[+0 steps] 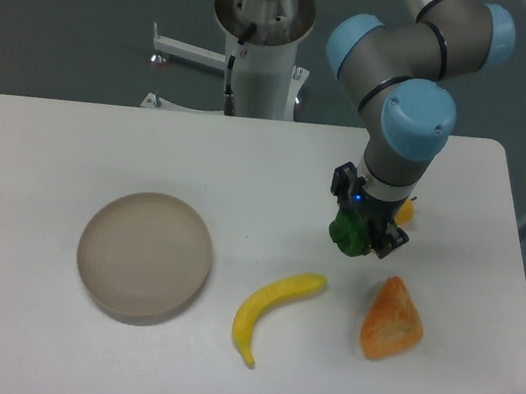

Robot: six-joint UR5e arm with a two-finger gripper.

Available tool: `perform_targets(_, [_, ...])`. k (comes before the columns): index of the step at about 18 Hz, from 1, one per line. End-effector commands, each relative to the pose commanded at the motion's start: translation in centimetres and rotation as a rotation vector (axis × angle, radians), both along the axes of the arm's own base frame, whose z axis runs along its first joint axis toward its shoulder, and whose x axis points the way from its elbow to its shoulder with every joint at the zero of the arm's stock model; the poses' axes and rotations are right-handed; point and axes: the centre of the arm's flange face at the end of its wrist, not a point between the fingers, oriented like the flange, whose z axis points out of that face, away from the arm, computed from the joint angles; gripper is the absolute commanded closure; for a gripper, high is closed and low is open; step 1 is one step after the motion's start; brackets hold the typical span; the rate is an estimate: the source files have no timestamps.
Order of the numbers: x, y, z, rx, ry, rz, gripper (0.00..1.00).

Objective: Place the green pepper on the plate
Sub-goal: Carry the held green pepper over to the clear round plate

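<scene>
Nearest you, along the front of the white table (14, 338), you have a curved yellow toy banana (271, 309) lying flat, its upper tip pointing toward the arm and its lower tip toward the front edge. Just right of it sits an orange, wedge-shaped toy fruit piece (392, 320), apart from the banana with a strip of bare tabletop between them. On the left at about the same depth you see the round, shallow, beige-grey translucent plate (94, 266) with its thick low rim; nothing lies in it, and a narrow strip of open table separates its right rim from the banana.

Farther back, above the gap between banana and orange piece, the black two-finger gripper (361, 234) points down with its fingers closed around the small, dark green, glossy toy pepper (343, 231), which shows at the gripper's left side. You cannot tell whether the pepper touches the table or hangs above it. A sliver of a yellow-orange object (405, 211) peeks out behind the gripper, mostly hidden.

Beyond that, the grey arm with light blue joint caps (419, 116) rises toward its white base column (260, 68) at the table's far edge.
</scene>
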Motion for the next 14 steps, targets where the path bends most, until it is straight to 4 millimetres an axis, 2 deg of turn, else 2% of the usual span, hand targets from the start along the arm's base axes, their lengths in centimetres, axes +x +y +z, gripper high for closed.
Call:
perform_targets(3, [0.0,0.0,0.0,0.0,0.0,0.006,0.79])
perform_targets(6, [1.2,0.2,-0.2,-0.005,-0.007,0.023,0.79])
perform_targets(9, [5.5,0.7,-0.1,-0.014,-0.016,0.04,0.8])
perform_targets(12, [13.5,3.9,-0.5,-0.017,-0.033,0.051,0.81])
perform_targets(14, [17.9,5.7,-1.2,-0.014,-0.055,0.077,0.81])
